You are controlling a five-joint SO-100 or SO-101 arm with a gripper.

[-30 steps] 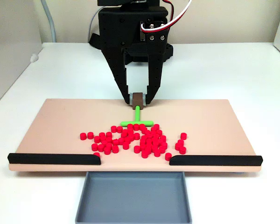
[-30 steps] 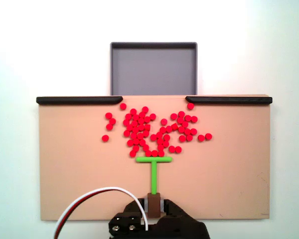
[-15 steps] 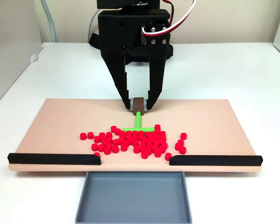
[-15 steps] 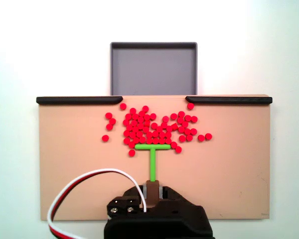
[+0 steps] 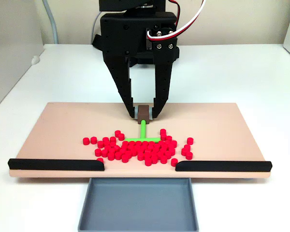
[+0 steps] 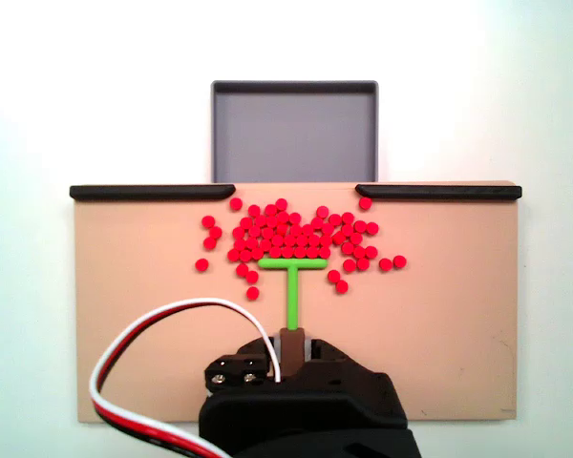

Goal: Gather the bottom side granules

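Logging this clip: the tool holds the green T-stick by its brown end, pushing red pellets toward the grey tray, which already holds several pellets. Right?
Not quite: in both fixed views the grey tray is empty; the red pellets all lie on the beige board. The tool does hold the green T-stick by its brown end.

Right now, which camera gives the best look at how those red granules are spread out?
The fixed view from straight above: each of the granules shows as a separate dot around the green tool's crossbar, strays included. The low fixed view from the front shows the granules bunched, overlapping each other, so spacing is harder to judge.
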